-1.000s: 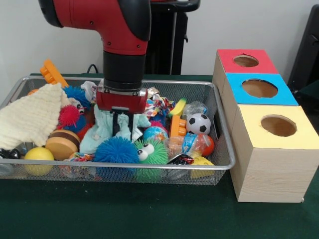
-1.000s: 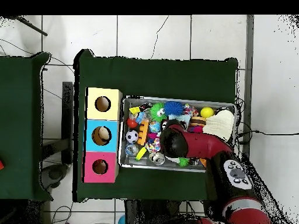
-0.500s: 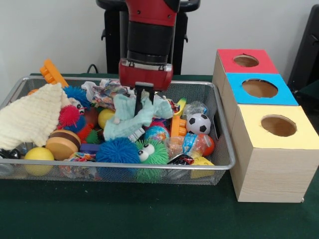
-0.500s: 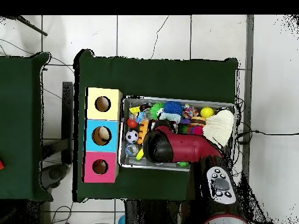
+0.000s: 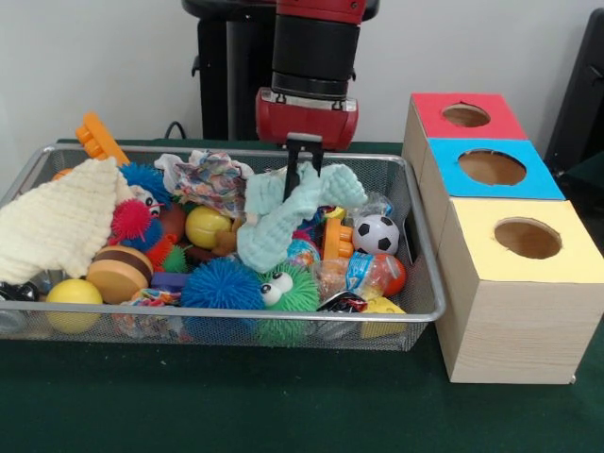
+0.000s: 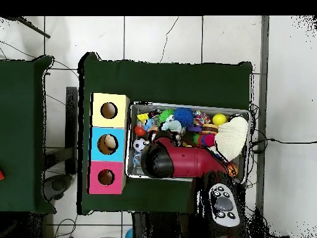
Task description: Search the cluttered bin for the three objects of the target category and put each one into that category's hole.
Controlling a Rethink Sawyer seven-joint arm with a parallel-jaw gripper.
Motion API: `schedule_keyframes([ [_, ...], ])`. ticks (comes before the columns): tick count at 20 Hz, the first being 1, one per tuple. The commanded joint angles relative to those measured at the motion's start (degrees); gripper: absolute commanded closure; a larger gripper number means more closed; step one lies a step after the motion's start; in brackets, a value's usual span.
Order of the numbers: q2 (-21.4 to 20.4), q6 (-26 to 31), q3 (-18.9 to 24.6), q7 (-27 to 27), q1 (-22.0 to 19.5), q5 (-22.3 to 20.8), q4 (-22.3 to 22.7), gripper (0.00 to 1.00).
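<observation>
Gripper pinching pale green cloth (frame centre, above bin); dangling tail may snag toys, slip free.

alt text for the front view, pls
A red and black robot gripper holds a pale mint-green cloth lifted above a wire mesh bin crowded with balls, spiky toys and cloths. Right of the bin stands a row of wooden boxes with red, blue and yellow tops, each with a round hole.

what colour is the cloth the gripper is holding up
Pale mint green cloth, hanging from the gripper; clearest in the front view.
</observation>
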Motion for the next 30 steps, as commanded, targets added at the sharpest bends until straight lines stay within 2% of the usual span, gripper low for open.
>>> schedule_keyframes([
  [1, 0.0, -1.2, 0.8, 11.7, -0.1, 2.4, 5.5, 1.0],
  [6, -0.4, -3.0, 0.9, 11.9, -0.2, 2.6, 7.3, 1.0],
  [12, -5.6, 0.5, 0.5, 13.2, 1.9, 5.1, 10.7, 1.0],
  [16, -7.6, 1.6, -0.1, 14.2, 3.8, 7.1, 12.2, 1.0],
  [22, -8.1, 0.3, -1.6, 14.5, 6.6, 9.9, 13.9, 1.0],
  [30, -8.3, -1.8, -1.1, 13.1, 6.4, 11.6, 15.9, 1.0],
])
